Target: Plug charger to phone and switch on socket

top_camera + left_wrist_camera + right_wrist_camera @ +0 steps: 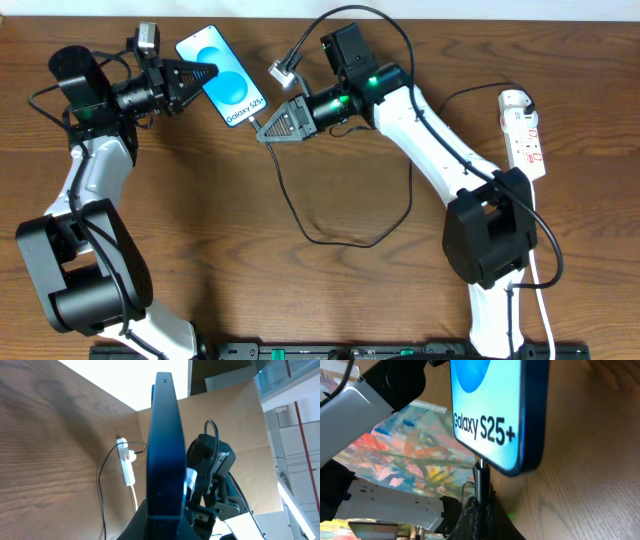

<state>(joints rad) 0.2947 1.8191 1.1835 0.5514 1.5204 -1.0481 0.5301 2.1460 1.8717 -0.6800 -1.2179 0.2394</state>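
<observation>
Left gripper (203, 74) clamped on phone (228, 82), raised above table (200, 220). Right gripper (264, 130) pinching charger (481, 479) plug, tip at phone bottom edge. Socket (524, 128) lying far right.

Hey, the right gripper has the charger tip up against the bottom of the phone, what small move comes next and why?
Probably nudge the right gripper straight toward the phone, seating the charger deeper. The right wrist view shows its tip at the phone's bottom edge with shank exposed, so it may not be fully in. The left gripper braces the phone.
</observation>
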